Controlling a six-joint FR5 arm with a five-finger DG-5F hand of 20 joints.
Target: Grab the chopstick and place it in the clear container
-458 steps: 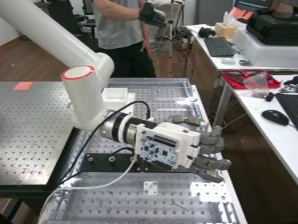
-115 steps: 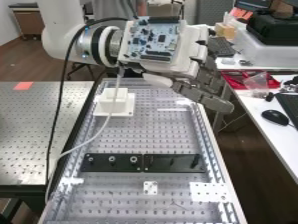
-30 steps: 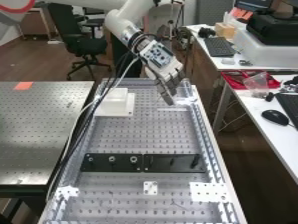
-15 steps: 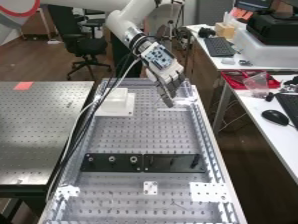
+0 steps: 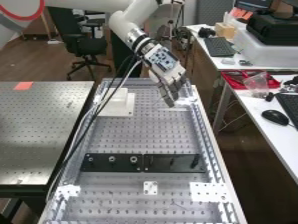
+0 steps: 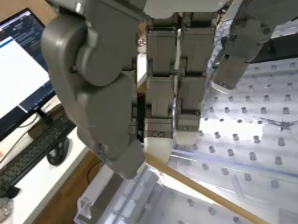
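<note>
Wood-coloured chopstick (image 6: 209, 191): clamped near one end between the thumb (image 6: 100, 110) and a neighbouring finger of the hand (image 5: 171, 81), above the far part of the perforated bench top (image 5: 146, 132). The end grip leaves the shaft projecting, presumably so that its free end can be steered into an opening. Clear walls (image 6: 84, 204) near the thumb's tip probably belong to the container. Shaft-to-opening alignment cannot be told; verify it before release
</note>
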